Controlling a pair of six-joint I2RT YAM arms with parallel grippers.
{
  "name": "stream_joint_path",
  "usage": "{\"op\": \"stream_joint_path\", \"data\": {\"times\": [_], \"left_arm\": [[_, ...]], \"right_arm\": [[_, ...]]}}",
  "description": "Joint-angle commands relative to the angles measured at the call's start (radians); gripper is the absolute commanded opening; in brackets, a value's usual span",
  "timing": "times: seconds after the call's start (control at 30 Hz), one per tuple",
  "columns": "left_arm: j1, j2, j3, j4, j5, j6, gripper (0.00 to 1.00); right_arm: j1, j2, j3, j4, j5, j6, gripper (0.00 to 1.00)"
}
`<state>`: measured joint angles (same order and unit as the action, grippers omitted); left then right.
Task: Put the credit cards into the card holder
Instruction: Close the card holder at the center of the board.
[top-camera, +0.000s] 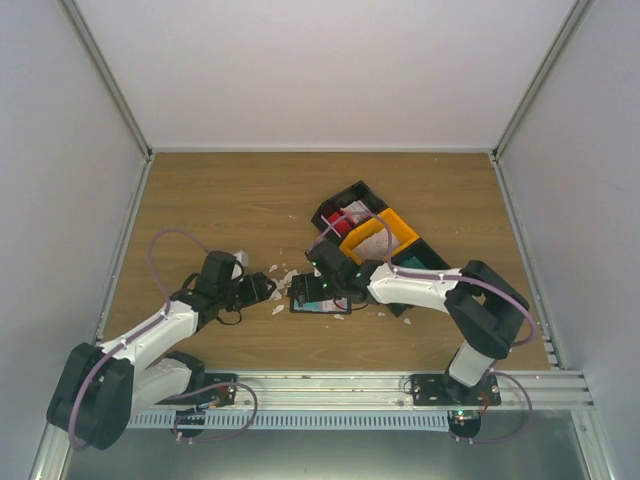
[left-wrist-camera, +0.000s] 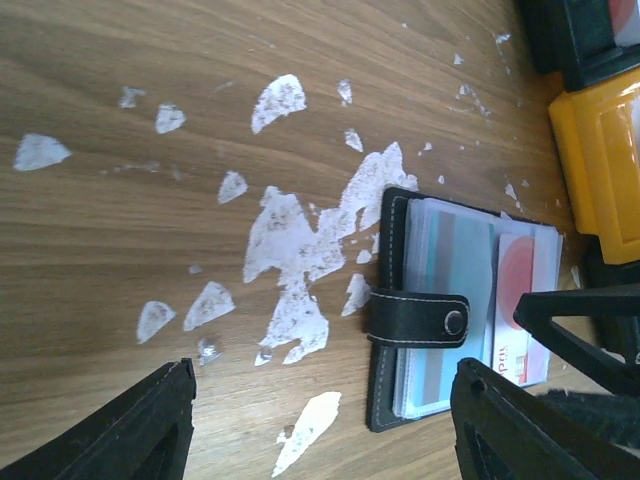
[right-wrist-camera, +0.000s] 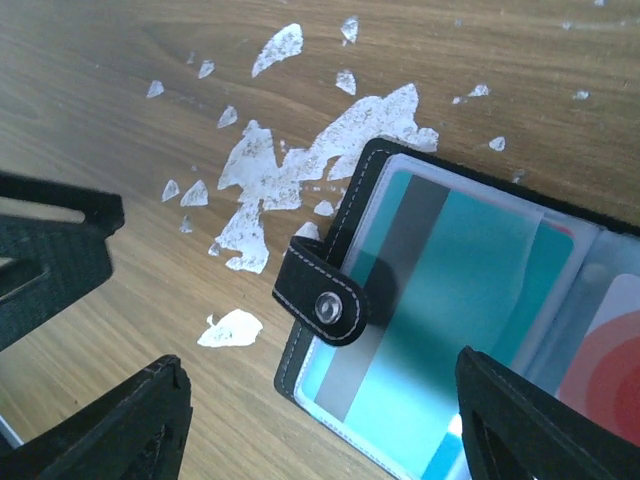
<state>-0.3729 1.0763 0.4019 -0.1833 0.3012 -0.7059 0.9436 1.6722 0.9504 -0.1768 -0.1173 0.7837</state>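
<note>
Broadly, the job looks partly done. On the wooden table (top-camera: 220, 200) a row of open trays sits right of centre towards the far side: a black tray (top-camera: 345, 205) and, nearer, an orange tray (top-camera: 385, 235). Something red and white lies in the black one. It is too small to tell whether it is more cards, so how many are left is unclear.

Near the middle of the table, towards the near edge, the card holder (top-camera: 320, 297) lies open and flat between the two pincers. The left gripper (top-camera: 262, 288) is just to its left, with its jaws wide and nothing between them. The right gripper (top-camera: 318, 285) hangs over the holder's left end, jaws also wide and empty, one finger above the wood and one above the pockets.

Inside the holder, a teal card (right-wrist-camera: 450, 290) sits under the clear left pocket, and a white card with a red disc (left-wrist-camera: 525, 290) sits in the right pocket. Both seem seated, though the right wrist view leaves it unclear whether the teal one is pushed fully home.

The strap (left-wrist-camera: 420, 318) with its snap lies folded over the left edge, unfastened. White scraps (left-wrist-camera: 290, 240) dot the wood left of the holder.
</note>
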Motion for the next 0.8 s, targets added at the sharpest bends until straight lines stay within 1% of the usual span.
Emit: {"op": "stream_joint_path", "data": {"times": [0.0, 0.1, 0.23, 0.3, 0.5, 0.7, 0.77], "left_arm": [[0.038, -0.037, -0.048, 0.074, 0.047, -0.010, 0.71], [0.049, -0.027, -0.071, 0.098, 0.082, -0.007, 0.67], [0.062, 0.001, -0.086, 0.123, 0.116, 0.004, 0.59], [0.068, 0.017, -0.088, 0.133, 0.131, 0.011, 0.56], [0.073, 0.051, -0.097, 0.158, 0.152, 0.018, 0.55], [0.080, 0.066, -0.099, 0.163, 0.157, 0.029, 0.54], [0.081, 0.062, -0.100, 0.161, 0.156, 0.030, 0.54]], "right_arm": [[0.007, 0.044, 0.025, 0.046, -0.002, 0.071, 0.72], [0.007, 0.086, 0.050, 0.039, 0.001, 0.091, 0.69], [0.008, 0.128, 0.080, 0.055, -0.025, 0.096, 0.58], [0.008, 0.139, 0.085, 0.068, -0.034, 0.096, 0.55], [0.007, 0.181, 0.110, 0.060, -0.052, 0.106, 0.51], [0.008, 0.195, 0.112, 0.090, -0.080, 0.120, 0.37], [0.008, 0.198, 0.115, 0.086, -0.079, 0.122, 0.30]]}}
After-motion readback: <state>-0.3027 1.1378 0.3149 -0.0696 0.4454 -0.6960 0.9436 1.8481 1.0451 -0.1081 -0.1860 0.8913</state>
